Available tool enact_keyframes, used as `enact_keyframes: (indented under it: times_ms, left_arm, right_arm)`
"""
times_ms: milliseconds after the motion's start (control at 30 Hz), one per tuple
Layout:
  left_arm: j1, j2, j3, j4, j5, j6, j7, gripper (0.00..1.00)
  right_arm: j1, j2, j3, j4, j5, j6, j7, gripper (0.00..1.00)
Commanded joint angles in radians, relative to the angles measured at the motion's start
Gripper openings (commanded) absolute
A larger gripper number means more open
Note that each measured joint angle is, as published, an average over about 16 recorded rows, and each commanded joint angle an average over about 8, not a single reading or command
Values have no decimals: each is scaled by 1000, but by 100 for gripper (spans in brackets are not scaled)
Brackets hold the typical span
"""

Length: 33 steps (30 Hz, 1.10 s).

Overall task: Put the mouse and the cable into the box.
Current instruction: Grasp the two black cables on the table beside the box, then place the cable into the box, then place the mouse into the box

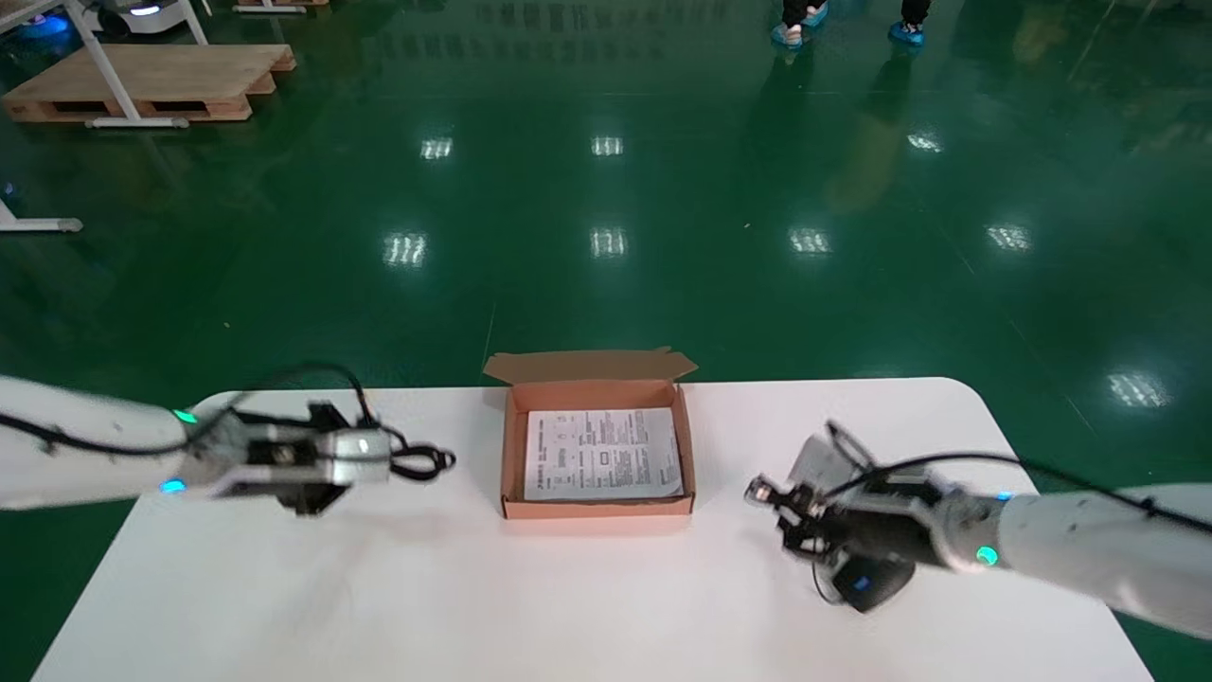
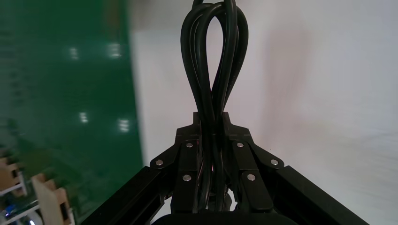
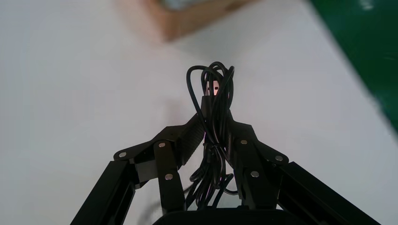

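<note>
Nothing is in the box (image 1: 513, 445) yet, only a paper sheet (image 1: 603, 455). At its nine o'clock the left gripper (image 1: 381, 453) has its fingers clamped on the coiled cable (image 1: 423, 461). At four o'clock the right gripper (image 1: 793, 513) pinches the bundled mouse cord (image 1: 763, 493), with the mouse (image 1: 864, 583) under its wrist. Both drops remain.

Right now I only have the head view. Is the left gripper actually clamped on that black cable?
Observer: Yes. In the left wrist view the left gripper is shut on the black cable, and its folded loop juts out past the fingertips.
Operator: And what is the right gripper holding?
Observer: In the right wrist view the right gripper is shut on a thin cable bundle, and a USB plug shows at the bundle's far end.
</note>
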<state>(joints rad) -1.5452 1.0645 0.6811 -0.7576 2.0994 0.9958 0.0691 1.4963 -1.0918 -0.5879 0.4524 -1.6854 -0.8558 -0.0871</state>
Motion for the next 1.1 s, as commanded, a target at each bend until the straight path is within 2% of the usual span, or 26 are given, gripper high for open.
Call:
enact_keyframes:
  times_ms: [33, 167, 367, 633, 767, 1100]
  left_arm:
    - [-32, -13, -22, -8, -27, 1, -2, 0]
    - [-79, 27, -50, 36, -91, -10, 44, 0]
    - [-108, 148, -71, 155, -163, -76, 162, 0]
    - [-126, 294, -86, 286, -229, -136, 294, 0]
    - [-129, 312, -88, 301, -240, -140, 305, 0]
    - [-121, 288, -76, 274, -222, -139, 297, 0]
  right_arm:
    - [23, 30, 12, 11, 7, 7, 7, 0]
    - [102, 64, 39, 34, 19, 37, 13, 0]
    - [214, 77, 67, 53, 34, 57, 10, 0]
    - [265, 75, 77, 46, 41, 61, -1, 0]
    - [270, 76, 78, 44, 42, 62, -3, 0]
    - [259, 74, 76, 44, 42, 60, 0, 0]
